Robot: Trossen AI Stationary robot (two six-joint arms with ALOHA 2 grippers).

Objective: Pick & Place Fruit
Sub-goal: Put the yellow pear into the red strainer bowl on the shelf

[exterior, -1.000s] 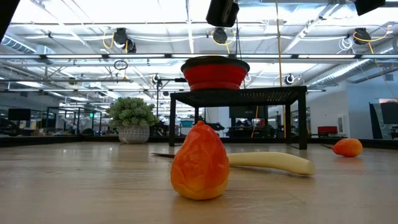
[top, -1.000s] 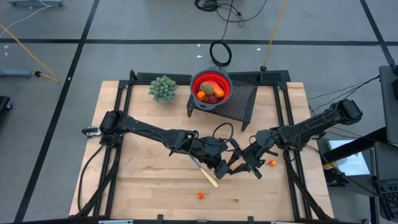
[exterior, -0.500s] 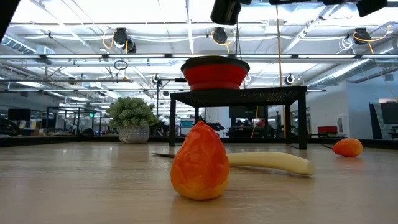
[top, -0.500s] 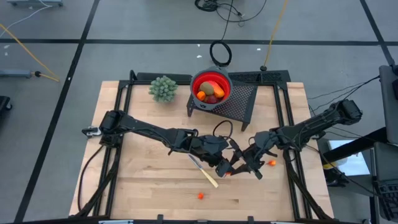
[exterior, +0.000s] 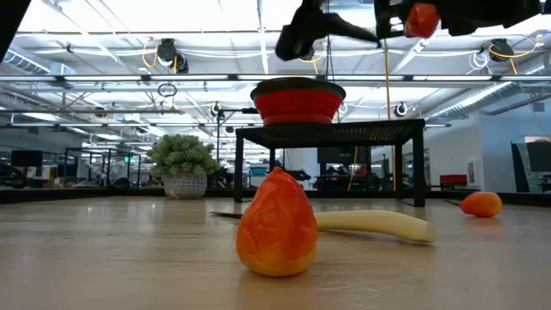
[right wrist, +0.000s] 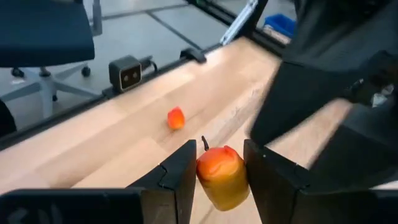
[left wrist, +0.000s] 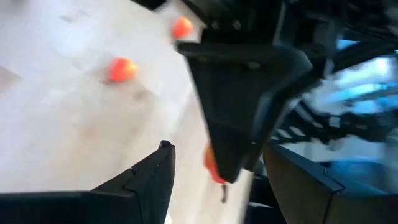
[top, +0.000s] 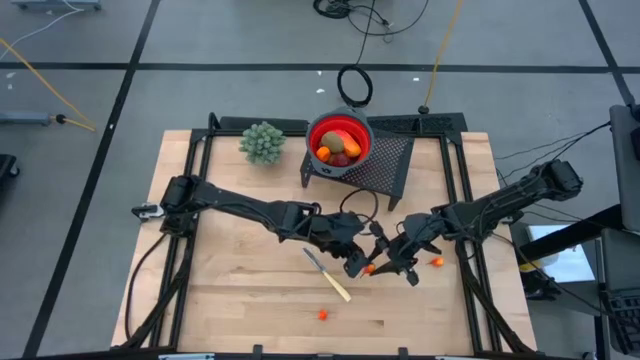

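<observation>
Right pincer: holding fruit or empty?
Holding. The right pincer is shut on an orange-red fruit piece, clamped between both fingers above the table.

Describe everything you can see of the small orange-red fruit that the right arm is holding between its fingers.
The orange-red fruit is a small, glossy toy piece, plastic by its look, yellow-orange low down and redder toward the top, where a thin dark stem stands up. The right gripper has it between its two dark fingers, one pressing on each side, upright and lifted above the wooden table, touching nothing else. In the high view it shows as an orange spot near the table's middle, close to the open left gripper.
</observation>
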